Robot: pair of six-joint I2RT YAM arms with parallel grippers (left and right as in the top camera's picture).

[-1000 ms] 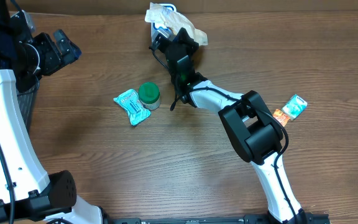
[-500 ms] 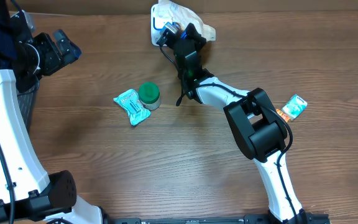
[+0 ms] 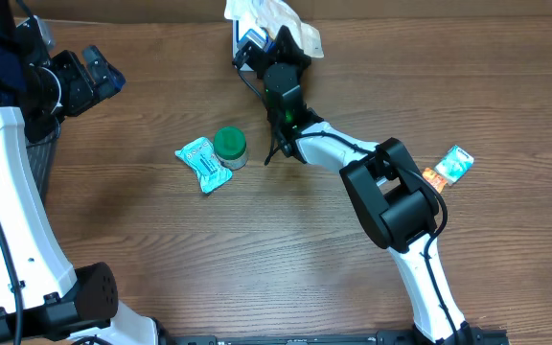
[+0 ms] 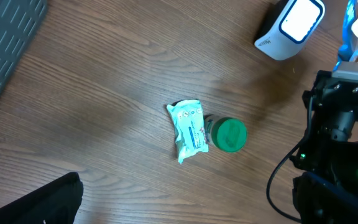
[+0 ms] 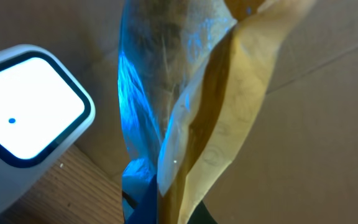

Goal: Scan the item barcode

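My right gripper [image 3: 264, 50] reaches to the table's far edge, shut on a crinkled tan and clear packet with a blue band [image 3: 274, 19]. In the right wrist view the packet [image 5: 185, 93] hangs upright, filling the middle of the frame, and the white scanner [image 5: 30, 109] with its lit window sits just left of it. The left wrist view shows the scanner [image 4: 289, 28] at top right beside the right arm. In the overhead view the gripper and packet partly hide the scanner. My left gripper [image 3: 92, 75] hovers open and empty at far left.
A teal packet [image 3: 204, 163] and a green-lidded jar [image 3: 229, 146] lie side by side mid-table, also visible as the packet [image 4: 188, 129] and jar [image 4: 230, 135]. An orange and teal packet [image 3: 448, 165] lies at right. A grey mesh basket [image 4: 5, 37] stands at the left edge.
The right gripper swung the packet slightly right, then back left and a little farther away beside the scanner. The left arm has stayed still.
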